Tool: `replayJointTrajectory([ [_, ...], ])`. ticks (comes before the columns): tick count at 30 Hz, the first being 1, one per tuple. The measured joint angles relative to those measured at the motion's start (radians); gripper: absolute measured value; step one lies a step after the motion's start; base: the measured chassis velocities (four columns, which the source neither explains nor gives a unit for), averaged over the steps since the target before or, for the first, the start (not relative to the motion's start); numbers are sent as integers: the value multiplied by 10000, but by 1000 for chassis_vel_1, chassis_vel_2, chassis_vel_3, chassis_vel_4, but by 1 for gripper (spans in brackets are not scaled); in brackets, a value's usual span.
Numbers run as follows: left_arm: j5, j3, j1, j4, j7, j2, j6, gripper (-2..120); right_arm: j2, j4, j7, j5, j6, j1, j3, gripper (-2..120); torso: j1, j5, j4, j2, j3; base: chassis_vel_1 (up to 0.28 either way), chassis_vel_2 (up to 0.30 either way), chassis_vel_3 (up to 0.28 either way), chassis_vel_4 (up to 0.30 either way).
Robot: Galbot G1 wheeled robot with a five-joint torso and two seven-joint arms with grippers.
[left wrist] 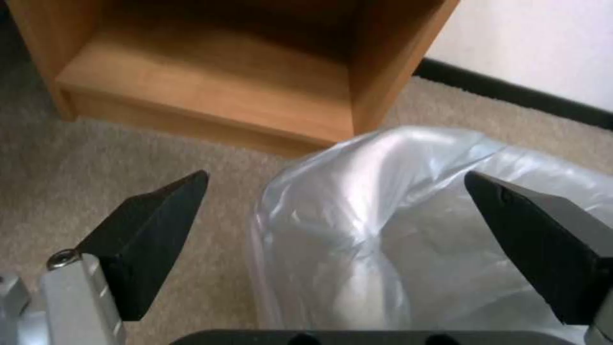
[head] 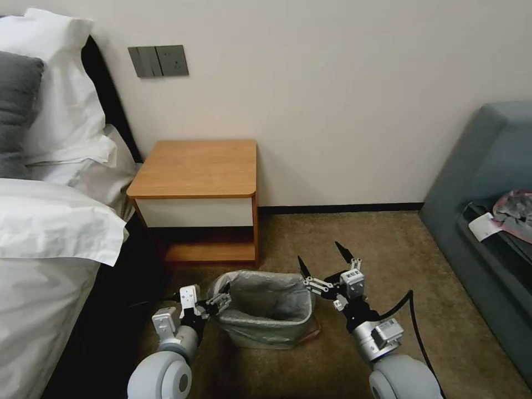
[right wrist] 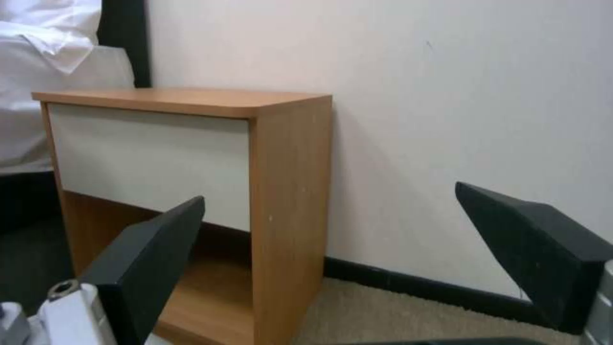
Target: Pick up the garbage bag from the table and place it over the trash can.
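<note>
Bag lines the bin, both claws let go

The garbage bag (head: 266, 302) sits draped over the trash can (head: 260, 335) below the table (head: 194, 169); left gripper (head: 219, 302) and right gripper (head: 324, 260) flank its rim, fingers apart, likely releasing it.

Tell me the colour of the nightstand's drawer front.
White, under an orange-brown wooden top. The table shows it best in the right wrist view.
</note>
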Motion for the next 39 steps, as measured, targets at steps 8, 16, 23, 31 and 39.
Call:
replayJointTrajectory([
  [8, 619, -61, -130, 312, 249, 19, -1865, 100, 94, -12, 42, -132, 27, 29, -85, 100, 0, -1, 0, 0, 0, 0, 0, 0, 0],
  [16, 1695, -391, -568, 1181, 921, 198, -4788, 100, 752, -7, 1899, -1089, -362, -118, -304, 100, 1, -1, -1, 1, 0, 0, 0, 0, 0],
  [23, 1885, -505, -691, 1759, 1374, 277, -5311, 98, 1557, -650, 2477, -1481, 521, -436, 150, 100, 0, 0, -1, 0, 1, 0, 0, 0, 0],
  [31, 1749, -525, -719, 1803, 1389, 199, -5372, 98, 1577, -676, 2006, -1534, 695, -438, 394, 100, 0, 0, -1, 0, 0, 0, 0, 0, 0],
  [39, 1734, -526, -719, 1803, 1389, 194, -5359, 98, 1567, -676, 1986, -1535, 695, -438, 395, 100, 0, 0, 0, 0, 0, 0, 0, 0, 0],
])
